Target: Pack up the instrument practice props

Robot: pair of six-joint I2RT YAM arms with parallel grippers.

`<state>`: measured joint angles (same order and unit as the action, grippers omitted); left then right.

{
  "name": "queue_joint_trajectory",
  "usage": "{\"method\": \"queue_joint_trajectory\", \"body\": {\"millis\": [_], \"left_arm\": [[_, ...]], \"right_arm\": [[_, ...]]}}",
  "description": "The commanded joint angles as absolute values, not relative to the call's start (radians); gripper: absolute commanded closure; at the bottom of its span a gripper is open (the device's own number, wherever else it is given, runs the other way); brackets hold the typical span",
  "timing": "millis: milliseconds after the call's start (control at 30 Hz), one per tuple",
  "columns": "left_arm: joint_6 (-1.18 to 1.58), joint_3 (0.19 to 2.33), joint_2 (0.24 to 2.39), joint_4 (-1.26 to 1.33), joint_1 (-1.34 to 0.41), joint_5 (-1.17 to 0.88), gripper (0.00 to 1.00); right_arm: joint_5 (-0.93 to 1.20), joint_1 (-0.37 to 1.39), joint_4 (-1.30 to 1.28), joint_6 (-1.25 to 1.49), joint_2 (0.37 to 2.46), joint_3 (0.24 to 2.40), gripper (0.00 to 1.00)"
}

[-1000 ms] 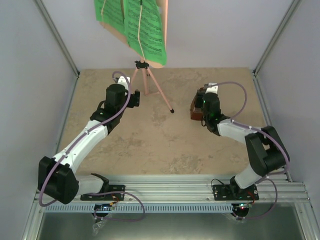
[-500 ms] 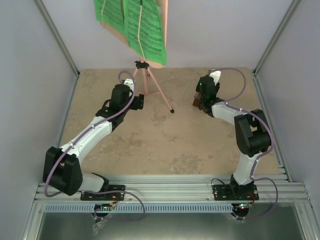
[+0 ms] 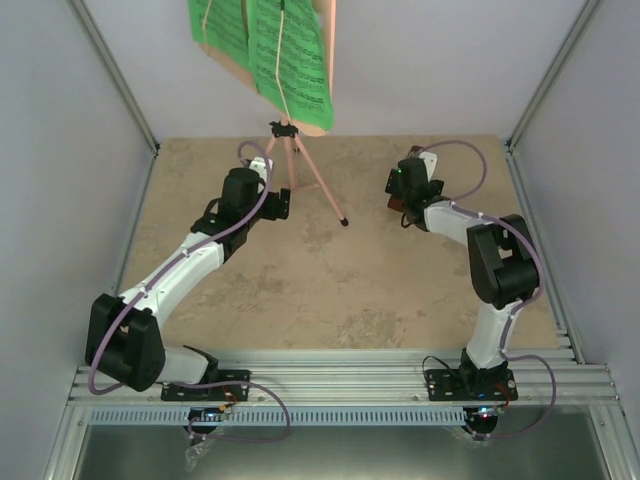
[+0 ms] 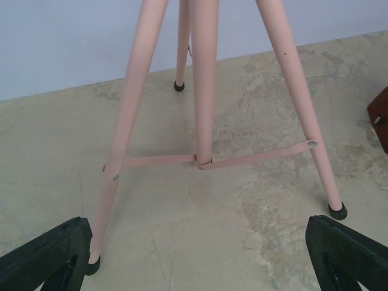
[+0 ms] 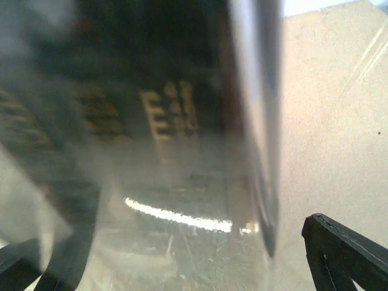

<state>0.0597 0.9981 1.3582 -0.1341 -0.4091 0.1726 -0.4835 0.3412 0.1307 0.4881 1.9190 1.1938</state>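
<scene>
**A:** How many props do you count, and where are they?

**B:** Three kinds. One pink music stand [image 3: 287, 150] is upright near the far edge of the table [image 3: 300, 290], a little left of the middle. It has three legs, and all three feet are on the surface. I make out two green sheet-music pages [image 3: 290, 60], side by side on its desk, high above the table. One small brown metronome [image 3: 393, 206] sits on the right half, toward the far edge, well apart from the stand.

**A:** And your two grippers?

**B:** My left gripper [image 3: 280, 202] is released, jaws wide, with nothing in it. It is held well above the table, just in front of the tripod. In my wrist view the stand's centre pole [image 4: 204, 79] is straight ahead, and the two nearer feet appear close to my fingers [image 4: 345, 248] without touching them.

**A:** The right one?

**B:** My right gripper [image 3: 402, 196] is at the metronome. Its dark body [image 5: 151, 109] fills my wrist view, too blurred for detail. My jaws are spread wide. Bare table shows between the metronome's side and the finger on the right of that view, so I am not clenching it. I cannot tell whether the other finger touches it.
</scene>
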Motion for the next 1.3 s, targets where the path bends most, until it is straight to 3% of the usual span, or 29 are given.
{"method": "queue_joint_trajectory", "body": {"millis": [0,267,667,900,1267], "left_arm": [[0.055,1.02,1.343,-0.113,-0.383,0.101,0.01],[0.066,1.013,1.403,-0.121,-0.3,0.038,0.01],[0.034,1.03,1.522,-0.116,-0.14,-0.19,0.01],[0.003,1.026,1.479,-0.061,-0.101,-0.38,0.03],[-0.014,1.195,1.634,-0.031,-0.033,-0.536,0.15]], "right_arm": [[-0.425,0.333,0.063,0.396,1.791,1.179,0.02],[-0.135,0.325,0.044,0.274,1.518,1.05,0.02],[0.18,0.325,0.256,0.11,0.952,0.589,0.02],[0.195,0.325,0.289,0.206,0.854,0.54,0.02],[0.28,0.325,0.317,0.209,0.803,0.509,0.02]]}}
